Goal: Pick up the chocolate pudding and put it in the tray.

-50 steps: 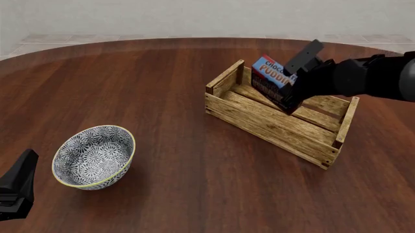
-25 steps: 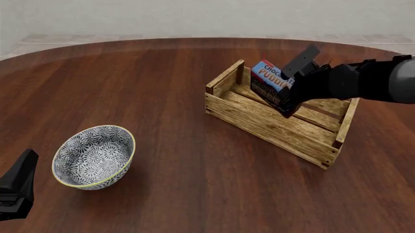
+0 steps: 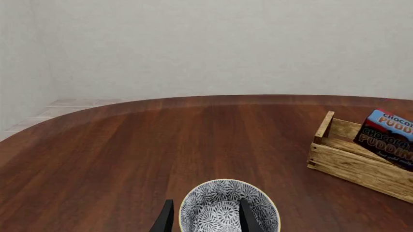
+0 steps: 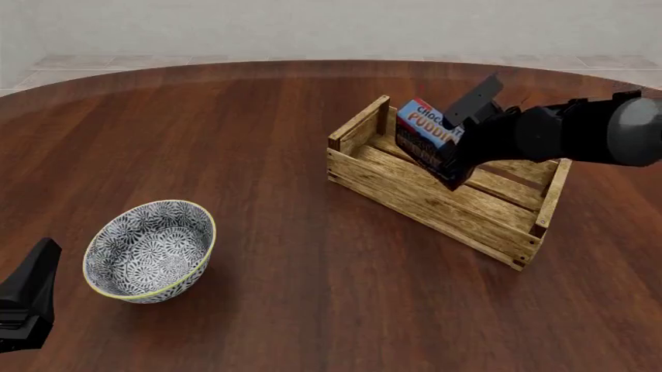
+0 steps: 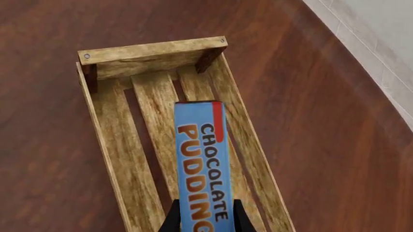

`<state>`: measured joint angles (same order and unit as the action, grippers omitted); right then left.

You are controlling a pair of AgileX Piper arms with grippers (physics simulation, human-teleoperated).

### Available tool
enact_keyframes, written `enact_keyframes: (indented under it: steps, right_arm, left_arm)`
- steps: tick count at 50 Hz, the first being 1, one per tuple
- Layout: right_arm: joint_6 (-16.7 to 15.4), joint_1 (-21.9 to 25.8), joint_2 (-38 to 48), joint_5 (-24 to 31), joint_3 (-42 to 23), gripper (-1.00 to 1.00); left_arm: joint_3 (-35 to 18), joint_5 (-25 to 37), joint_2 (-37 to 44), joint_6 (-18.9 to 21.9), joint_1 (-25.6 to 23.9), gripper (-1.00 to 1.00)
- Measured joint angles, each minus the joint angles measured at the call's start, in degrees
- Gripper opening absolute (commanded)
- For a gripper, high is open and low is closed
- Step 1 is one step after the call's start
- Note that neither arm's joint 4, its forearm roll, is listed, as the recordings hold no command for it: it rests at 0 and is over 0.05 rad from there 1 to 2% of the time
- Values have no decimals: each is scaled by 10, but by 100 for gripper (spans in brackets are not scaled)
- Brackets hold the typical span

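Note:
The chocolate pudding (image 4: 422, 130), a small carton with a blue top band, is tilted inside the tray (image 4: 439, 203), its lower end down between the wooden walls. My right gripper (image 4: 449, 153) is shut on it from the right. In the right wrist view the chocolate pudding (image 5: 201, 159) sticks out from between the fingers (image 5: 171, 220) over the tray (image 5: 119, 159) slats. I cannot tell whether the carton touches the slats. My left gripper (image 4: 27, 298) sits at the near left edge, open and holding nothing. The left wrist view also shows the chocolate pudding (image 3: 388, 137) in the tray (image 3: 351, 166).
A blue-and-white patterned bowl (image 4: 150, 249) stands on the brown table just right of my left gripper. In the left wrist view the bowl (image 3: 227, 207) lies right ahead of the open fingers (image 3: 166, 220). The table's far rim curves behind the tray.
My right gripper has carried the carton slightly down and to the left, deeper into the tray. The left arm and the bowl have not moved.

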<state>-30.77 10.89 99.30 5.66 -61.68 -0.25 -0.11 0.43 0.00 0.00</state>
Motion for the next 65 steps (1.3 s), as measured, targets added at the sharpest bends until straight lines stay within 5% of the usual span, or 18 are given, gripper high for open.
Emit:
enact_keyframes:
  steps: [65]
  right_arm:
    - [19, 8, 49, -34, -20, -100]
  left_arm:
    - [0, 0, 0, 0, 0, 100]
